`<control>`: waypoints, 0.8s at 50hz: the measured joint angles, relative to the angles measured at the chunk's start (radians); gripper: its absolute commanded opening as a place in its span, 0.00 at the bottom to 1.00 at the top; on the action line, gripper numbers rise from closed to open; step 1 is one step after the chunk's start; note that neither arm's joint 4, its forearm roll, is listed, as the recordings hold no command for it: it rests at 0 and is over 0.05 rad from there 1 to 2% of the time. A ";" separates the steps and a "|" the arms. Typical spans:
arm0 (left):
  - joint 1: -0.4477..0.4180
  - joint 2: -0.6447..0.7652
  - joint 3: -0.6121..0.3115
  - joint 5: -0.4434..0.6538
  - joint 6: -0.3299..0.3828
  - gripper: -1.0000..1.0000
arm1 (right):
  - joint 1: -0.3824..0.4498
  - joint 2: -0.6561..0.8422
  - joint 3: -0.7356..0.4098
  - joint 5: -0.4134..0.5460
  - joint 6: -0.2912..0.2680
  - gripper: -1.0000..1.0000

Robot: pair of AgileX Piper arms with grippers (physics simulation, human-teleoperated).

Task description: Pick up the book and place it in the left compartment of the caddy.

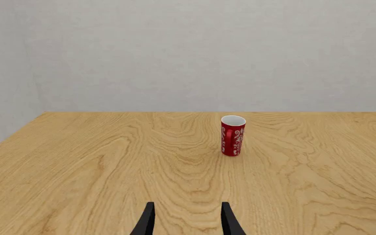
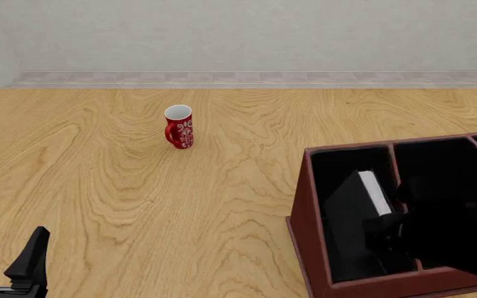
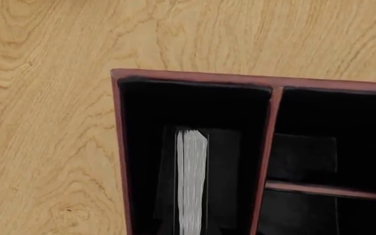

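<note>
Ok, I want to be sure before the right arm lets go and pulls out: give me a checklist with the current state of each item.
1. Book is inside the left compartment of the caddy: ok.
2. Book is standing on edge, white page edges up: ok in the right wrist view.
3. Right end effector state on the book: cannot tell, it is lost against the black lining.
4. Book settled on the compartment floor: cannot tell.
5. Left end effector open and well away from the caddy: ok.
6. Red mug upright, far from the caddy: ok.
</note>
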 measured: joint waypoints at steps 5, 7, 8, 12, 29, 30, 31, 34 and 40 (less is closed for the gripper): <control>0.000 0.000 0.000 0.000 0.000 1.00 | 0.001 0.001 0.010 -0.009 0.002 0.00; 0.000 0.000 0.000 0.000 0.000 1.00 | 0.001 0.001 0.015 -0.013 0.002 0.00; 0.000 0.000 0.000 0.000 0.000 1.00 | 0.002 0.001 0.018 -0.015 0.003 0.00; 0.000 0.000 0.000 0.000 0.000 1.00 | 0.002 0.001 0.028 -0.022 0.005 0.00; 0.000 0.000 0.000 0.000 0.000 1.00 | 0.008 0.007 0.072 -0.059 0.011 0.00; 0.000 0.000 0.000 0.000 0.000 1.00 | 0.008 0.008 0.074 -0.062 0.011 0.00; 0.000 0.000 0.000 0.000 0.000 1.00 | 0.008 0.008 0.077 -0.064 0.011 0.00; 0.000 0.000 0.000 0.000 0.000 1.00 | 0.009 0.011 0.086 -0.073 0.011 0.00; 0.000 0.000 0.000 0.000 0.000 1.00 | 0.008 0.017 0.100 -0.088 0.011 0.00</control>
